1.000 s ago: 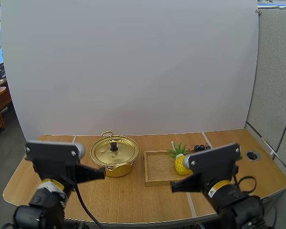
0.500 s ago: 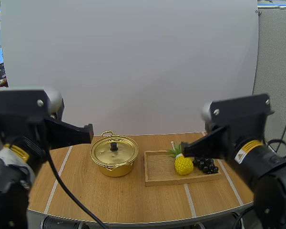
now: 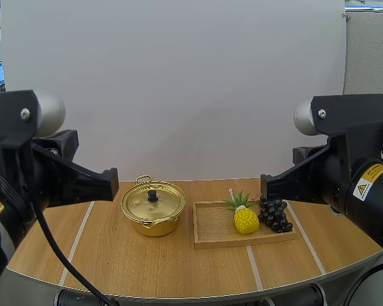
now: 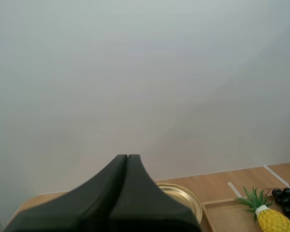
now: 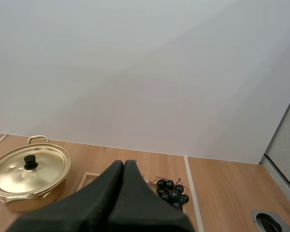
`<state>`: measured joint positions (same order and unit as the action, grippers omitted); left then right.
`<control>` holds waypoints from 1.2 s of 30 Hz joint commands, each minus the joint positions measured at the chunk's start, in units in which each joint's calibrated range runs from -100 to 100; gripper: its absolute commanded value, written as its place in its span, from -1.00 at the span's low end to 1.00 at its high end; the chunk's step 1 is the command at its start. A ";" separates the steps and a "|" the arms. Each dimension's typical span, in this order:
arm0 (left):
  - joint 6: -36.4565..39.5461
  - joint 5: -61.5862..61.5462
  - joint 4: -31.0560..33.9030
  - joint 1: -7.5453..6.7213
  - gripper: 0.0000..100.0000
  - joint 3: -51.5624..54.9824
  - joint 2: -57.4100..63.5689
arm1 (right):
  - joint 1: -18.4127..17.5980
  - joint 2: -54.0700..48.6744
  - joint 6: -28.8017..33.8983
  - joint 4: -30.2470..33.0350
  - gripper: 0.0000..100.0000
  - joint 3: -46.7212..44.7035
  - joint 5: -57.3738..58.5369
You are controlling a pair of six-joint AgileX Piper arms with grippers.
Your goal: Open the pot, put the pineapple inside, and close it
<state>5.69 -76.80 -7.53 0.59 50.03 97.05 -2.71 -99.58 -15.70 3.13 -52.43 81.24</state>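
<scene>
A golden pot (image 3: pixel 152 209) stands left of centre on the table, its lid with a black knob (image 3: pixel 152 195) on. A yellow pineapple (image 3: pixel 245 218) with green leaves lies on the wooden tray (image 3: pixel 212 228) to the pot's right. My left gripper (image 3: pixel 115 183) hangs high, left of the pot and nearer the camera, its fingers together as one dark wedge (image 4: pixel 127 157) above the pot's rim (image 4: pixel 186 197). My right gripper (image 3: pixel 264 188) hangs high over the tray's right side, shut on nothing (image 5: pixel 124 163). The pot (image 5: pixel 29 171) lies far to its left.
A bunch of dark grapes (image 3: pixel 274 214) lies on the tray just right of the pineapple. White tape lines (image 3: pixel 75 245) cross the wooden table. Bare table lies in front of the pot and the tray.
Both arms have risen from low at the table's front and drawn out toward the sides. The grapes, earlier behind the right arm, show in full. Pot, tray and pineapple have not moved.
</scene>
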 commanded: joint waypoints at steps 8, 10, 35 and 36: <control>0.06 3.20 -0.69 0.19 -0.85 -0.27 -12.94 | 0.14 9.15 -0.31 2.26 -0.26 0.50 0.05; 0.06 3.96 -0.69 0.19 -0.59 -0.27 -14.65 | 0.14 10.65 -0.31 2.87 0.19 0.50 -0.11; -30.64 7.36 -15.23 0.19 1.00 -0.54 -40.93 | 0.20 11.29 -0.29 2.37 1.00 0.54 -3.32; -30.90 7.92 -15.23 0.19 1.00 -0.79 -42.53 | 0.20 11.29 -0.29 2.37 1.00 0.54 -3.32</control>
<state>-22.78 -72.37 -20.44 0.59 49.89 58.27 -2.71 -88.22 -15.70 5.57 -52.33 79.59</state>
